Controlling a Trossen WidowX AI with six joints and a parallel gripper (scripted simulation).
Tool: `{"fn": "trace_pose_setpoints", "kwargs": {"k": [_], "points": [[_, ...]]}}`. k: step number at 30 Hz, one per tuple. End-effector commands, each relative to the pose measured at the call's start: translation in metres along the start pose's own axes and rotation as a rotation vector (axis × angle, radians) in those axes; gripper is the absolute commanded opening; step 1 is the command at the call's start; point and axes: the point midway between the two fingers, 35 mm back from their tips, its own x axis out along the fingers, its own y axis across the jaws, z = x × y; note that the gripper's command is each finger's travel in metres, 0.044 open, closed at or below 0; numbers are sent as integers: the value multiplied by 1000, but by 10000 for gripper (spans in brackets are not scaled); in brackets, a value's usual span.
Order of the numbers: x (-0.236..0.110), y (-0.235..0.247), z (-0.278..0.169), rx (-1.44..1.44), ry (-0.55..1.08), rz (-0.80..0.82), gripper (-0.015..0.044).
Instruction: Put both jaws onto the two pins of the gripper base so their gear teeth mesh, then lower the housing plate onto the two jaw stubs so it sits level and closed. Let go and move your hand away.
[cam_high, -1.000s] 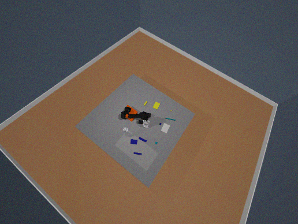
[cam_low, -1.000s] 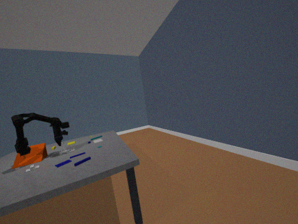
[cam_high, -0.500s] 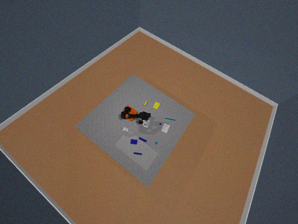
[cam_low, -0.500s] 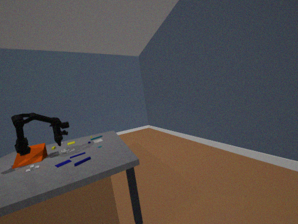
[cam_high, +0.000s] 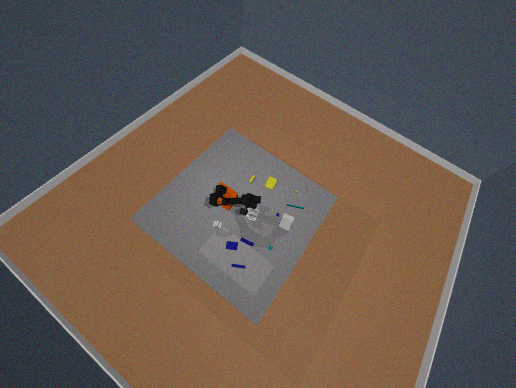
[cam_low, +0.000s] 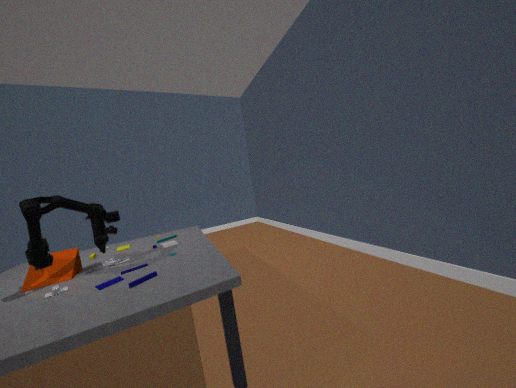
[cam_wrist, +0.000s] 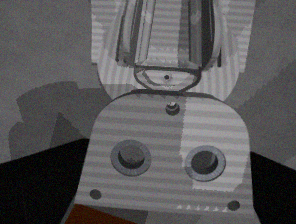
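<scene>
My gripper (cam_low: 103, 250) (cam_wrist: 165, 154) points down and is shut on the housing plate (cam_wrist: 161, 187), with a black finger at each side edge. In the wrist view the plate fills the lower middle, with two large round holes and several small ones. The pale gripper base (cam_high: 252, 214) (cam_low: 113, 262) (cam_wrist: 245, 22) lies on the table, past the plate's far edge. Two long jaw-like parts (cam_wrist: 144, 32) (cam_wrist: 197, 32) stand side by side over it. The plate hides the near end, so pins, stubs and gear teeth are not visible. In the top and exterior views the fingers are above and beside the base.
Small white parts (cam_high: 217, 224) (cam_low: 56, 291) lie near the orange stand (cam_high: 230, 192) (cam_low: 60, 267). A white block (cam_high: 286, 222) (cam_low: 170, 244) lies beyond the base. Blue bars (cam_high: 238, 266) (cam_low: 143, 279), yellow blocks (cam_high: 271, 182) (cam_low: 123, 247) and a teal rod (cam_high: 295, 206) (cam_low: 167, 238) lie around.
</scene>
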Motion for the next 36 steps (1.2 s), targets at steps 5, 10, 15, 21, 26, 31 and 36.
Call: {"fn": "trace_pose_setpoints", "kwargs": {"k": [5, 10, 15, 21, 26, 31, 36], "points": [[9, 0, 1, 3, -1, 1, 351], [17, 0, 1, 3, -1, 2, 351], [26, 1, 2, 3, -1, 2, 351], [35, 0, 2, 3, -1, 2, 351], [44, 0, 1, 3, -1, 1, 351], [52, 0, 1, 3, -1, 0, 351], [60, 0, 0, 4, 0, -1, 351]]}}
